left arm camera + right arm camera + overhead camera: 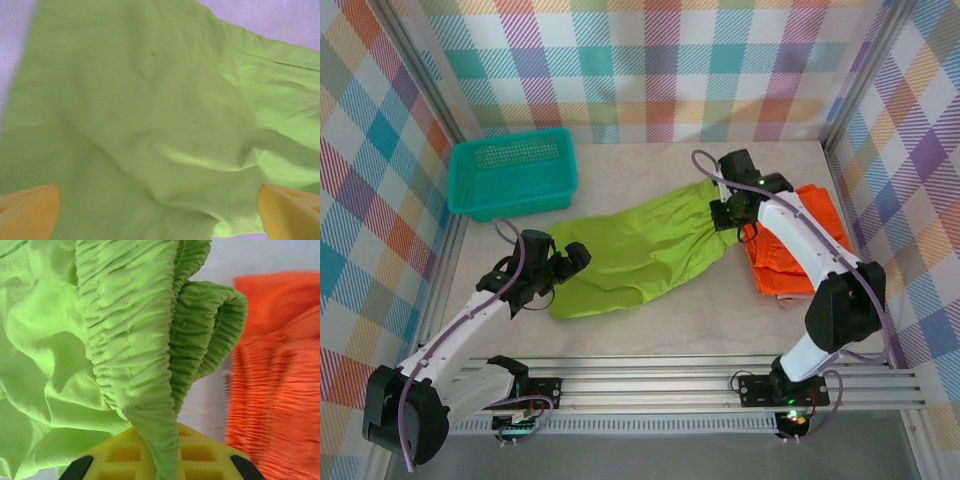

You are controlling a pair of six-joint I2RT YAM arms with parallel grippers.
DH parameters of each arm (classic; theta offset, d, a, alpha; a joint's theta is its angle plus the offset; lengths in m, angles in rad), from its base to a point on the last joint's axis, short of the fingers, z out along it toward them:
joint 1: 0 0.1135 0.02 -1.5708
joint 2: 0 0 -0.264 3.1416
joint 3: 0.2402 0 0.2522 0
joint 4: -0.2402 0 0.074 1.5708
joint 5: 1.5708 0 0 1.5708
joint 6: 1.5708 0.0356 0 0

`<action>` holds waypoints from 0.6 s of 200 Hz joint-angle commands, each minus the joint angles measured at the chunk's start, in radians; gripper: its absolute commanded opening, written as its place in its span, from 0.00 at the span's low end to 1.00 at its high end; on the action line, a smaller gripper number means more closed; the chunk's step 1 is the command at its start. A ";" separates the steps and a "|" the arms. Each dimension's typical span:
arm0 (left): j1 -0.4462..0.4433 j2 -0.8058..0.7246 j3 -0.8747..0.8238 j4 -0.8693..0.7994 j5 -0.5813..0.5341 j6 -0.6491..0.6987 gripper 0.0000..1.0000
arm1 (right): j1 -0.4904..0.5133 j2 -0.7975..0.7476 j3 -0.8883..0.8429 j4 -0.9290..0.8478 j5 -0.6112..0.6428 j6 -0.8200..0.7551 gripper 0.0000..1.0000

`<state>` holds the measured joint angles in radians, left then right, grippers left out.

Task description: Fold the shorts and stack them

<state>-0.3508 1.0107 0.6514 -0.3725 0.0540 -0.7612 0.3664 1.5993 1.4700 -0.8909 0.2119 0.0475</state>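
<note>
Soft, limp lime green cloth shorts [635,250]: right end effector [159,452] pinches the elastic waistband [135,330]; left end effector [567,265], spread, should take the leg hem [578,298].

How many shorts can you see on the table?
2. The lime green shorts lie spread mid-table, their waistband pinched in the right gripper. The orange shorts lie at the right. Another could hide beneath them.

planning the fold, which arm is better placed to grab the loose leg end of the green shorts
Left, probably. The left gripper hangs open over the leg end of the lime green shorts, while the right gripper is shut on their waistband at the other end.
</note>
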 commanded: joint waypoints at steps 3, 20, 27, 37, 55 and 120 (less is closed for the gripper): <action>0.009 0.010 -0.015 -0.010 0.010 0.010 1.00 | 0.003 -0.026 0.109 -0.116 0.181 -0.131 0.00; 0.009 0.022 -0.019 0.003 0.025 0.009 1.00 | 0.003 -0.017 0.171 -0.143 0.250 -0.182 0.00; 0.010 0.029 -0.021 0.011 0.034 0.007 1.00 | 0.003 -0.011 0.191 -0.150 0.278 -0.193 0.00; 0.009 0.044 -0.020 0.023 0.055 0.006 1.00 | 0.003 -0.001 0.227 -0.168 0.313 -0.201 0.00; 0.009 0.075 -0.019 0.044 0.091 0.002 1.00 | 0.010 0.028 0.291 -0.205 0.364 -0.204 0.00; 0.000 0.122 -0.041 0.136 0.145 -0.019 1.00 | 0.184 0.218 0.526 -0.364 0.538 -0.114 0.00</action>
<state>-0.3504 1.1198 0.6281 -0.2878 0.1692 -0.7704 0.4885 1.7481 1.9026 -1.1603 0.6575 -0.1345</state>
